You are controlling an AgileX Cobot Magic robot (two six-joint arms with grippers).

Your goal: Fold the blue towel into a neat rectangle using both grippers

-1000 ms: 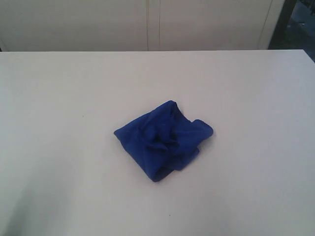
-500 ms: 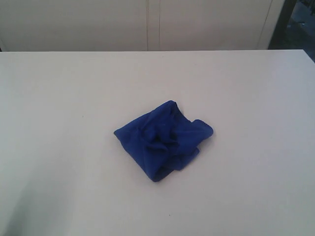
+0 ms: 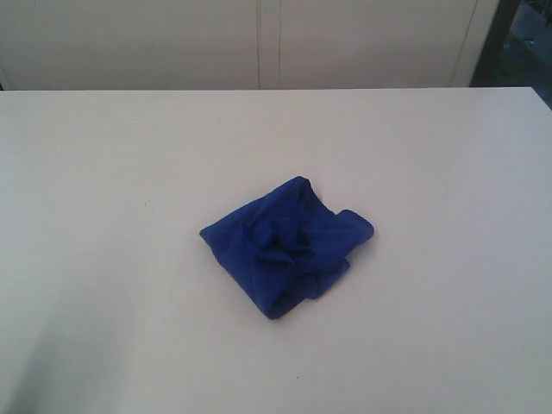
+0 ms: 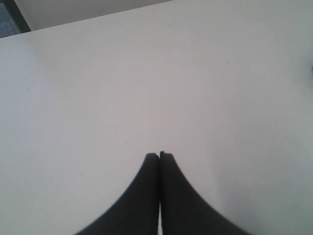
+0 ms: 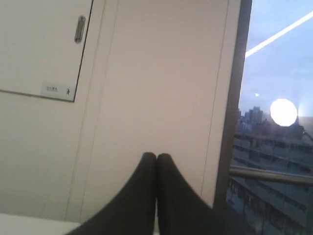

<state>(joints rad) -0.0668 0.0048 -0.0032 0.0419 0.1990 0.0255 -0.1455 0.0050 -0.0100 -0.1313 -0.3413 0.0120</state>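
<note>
The blue towel (image 3: pixel 287 246) lies crumpled in a loose bunch near the middle of the white table (image 3: pixel 103 190) in the exterior view, with no arm near it. Neither gripper shows in that view. In the left wrist view my left gripper (image 4: pixel 160 155) is shut with nothing between its black fingers, held over bare tabletop; a sliver of blue shows at that frame's edge (image 4: pixel 311 69). In the right wrist view my right gripper (image 5: pixel 156 155) is shut and empty, pointing at a wall and away from the towel.
The table's far edge (image 3: pixel 276 89) meets pale cabinet doors (image 3: pixel 259 43). The right wrist view shows a cabinet door with a handle (image 5: pixel 79 29), a dark window frame (image 5: pixel 234 98) and buildings outside.
</note>
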